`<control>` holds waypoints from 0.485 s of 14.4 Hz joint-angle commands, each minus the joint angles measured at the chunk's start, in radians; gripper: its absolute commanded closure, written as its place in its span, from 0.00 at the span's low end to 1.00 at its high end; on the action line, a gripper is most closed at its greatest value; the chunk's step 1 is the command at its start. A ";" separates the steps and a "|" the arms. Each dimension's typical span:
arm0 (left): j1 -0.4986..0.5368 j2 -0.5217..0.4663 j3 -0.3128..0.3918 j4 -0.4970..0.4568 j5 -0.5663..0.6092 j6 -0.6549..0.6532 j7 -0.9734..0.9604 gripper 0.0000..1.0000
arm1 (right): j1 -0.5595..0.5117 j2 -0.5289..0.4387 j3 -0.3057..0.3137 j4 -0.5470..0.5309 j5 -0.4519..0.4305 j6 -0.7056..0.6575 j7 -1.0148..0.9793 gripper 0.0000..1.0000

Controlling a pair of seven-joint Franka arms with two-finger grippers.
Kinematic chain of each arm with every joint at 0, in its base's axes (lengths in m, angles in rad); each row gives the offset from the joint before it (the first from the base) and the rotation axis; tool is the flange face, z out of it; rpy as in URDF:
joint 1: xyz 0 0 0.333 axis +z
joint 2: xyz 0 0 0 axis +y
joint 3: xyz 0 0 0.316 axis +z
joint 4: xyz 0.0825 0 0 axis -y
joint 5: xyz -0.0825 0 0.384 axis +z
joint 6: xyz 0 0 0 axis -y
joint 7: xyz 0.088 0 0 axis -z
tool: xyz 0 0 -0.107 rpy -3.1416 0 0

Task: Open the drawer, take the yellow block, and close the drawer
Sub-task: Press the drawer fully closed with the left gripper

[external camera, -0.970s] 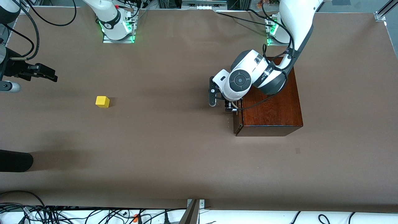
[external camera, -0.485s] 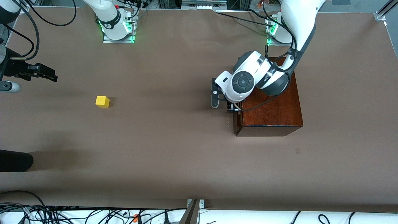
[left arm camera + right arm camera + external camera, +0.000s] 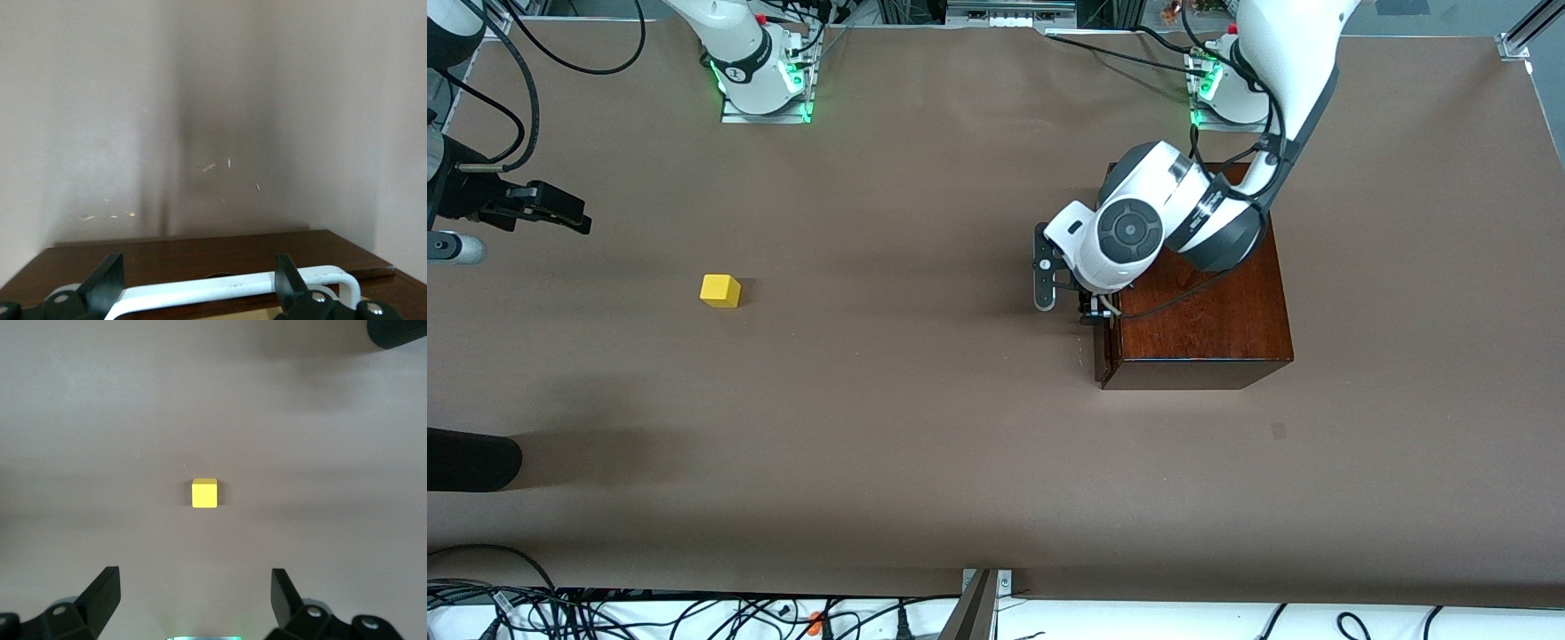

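Left gripper [image 3: 193, 293], fingers spread and holding nothing, straddles the drawer [image 3: 1104, 351] at its white handle [image 3: 233, 288], seemingly to push it home, while the waiting right gripper [image 3: 193, 597] hangs wide open with the yellow block [image 3: 719, 291] on the table [image 3: 925, 462] at its 12 o'clock.

Counter [image 3: 925, 444] is bare brown surface around the yellow block [image 3: 720, 291]: nothing stands beside it, so it can be approached from above or from any side. Right end effector [image 3: 193, 600], jaws spread wide, hangs over the right arm's end of the counter with open air between it and the block. Wooden box [image 3: 1209, 320] takes up the left arm's end. The drawer [image 3: 1100, 351] front is crowded: left end effector [image 3: 193, 293] straddles the white handle [image 3: 227, 287], the wrist overhanging the box top.
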 commanded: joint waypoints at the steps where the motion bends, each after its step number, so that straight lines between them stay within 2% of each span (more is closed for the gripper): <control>1: 0.010 -0.079 -0.020 0.013 -0.069 -0.052 -0.086 0.00 | -0.017 0.012 0.014 0.027 0.002 -0.010 0.011 0.00; 4: 0.079 -0.151 -0.016 0.057 -0.085 -0.225 -0.237 0.00 | -0.017 0.012 0.014 0.027 0.002 -0.010 0.011 0.00; 7: 0.163 -0.201 -0.006 0.149 -0.068 -0.441 -0.408 0.00 | -0.017 0.012 0.014 0.027 0.002 -0.009 0.011 0.00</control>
